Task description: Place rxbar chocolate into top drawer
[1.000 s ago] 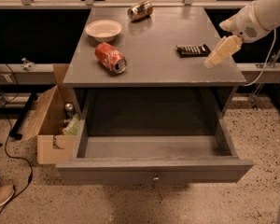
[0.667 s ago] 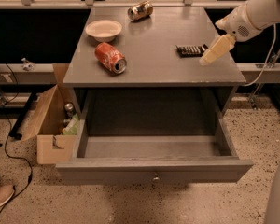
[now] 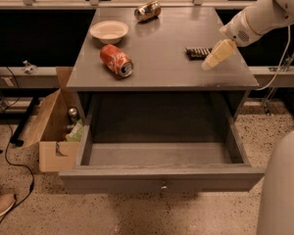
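Observation:
The rxbar chocolate (image 3: 198,52), a small flat black bar with pale lettering, lies on the right side of the grey cabinet top (image 3: 161,72). My gripper (image 3: 214,58), with cream fingers, hangs at the end of the white arm coming in from the upper right. It is just right of the bar and over its right end. The top drawer (image 3: 157,155) is pulled wide open below, with a round metal knob (image 3: 163,186) on its front. The drawer holds nothing that I can see.
A red soda can (image 3: 116,60) lies on its side at left of the top. A white bowl (image 3: 109,31) sits behind it. A brown can (image 3: 147,11) lies at the back. An open cardboard box (image 3: 51,126) stands on the floor at left. Part of my white arm (image 3: 281,190) fills the lower right.
My gripper has moved left and slightly forward, closer to the rxbar chocolate. The bar, the cans and the drawer have not moved.

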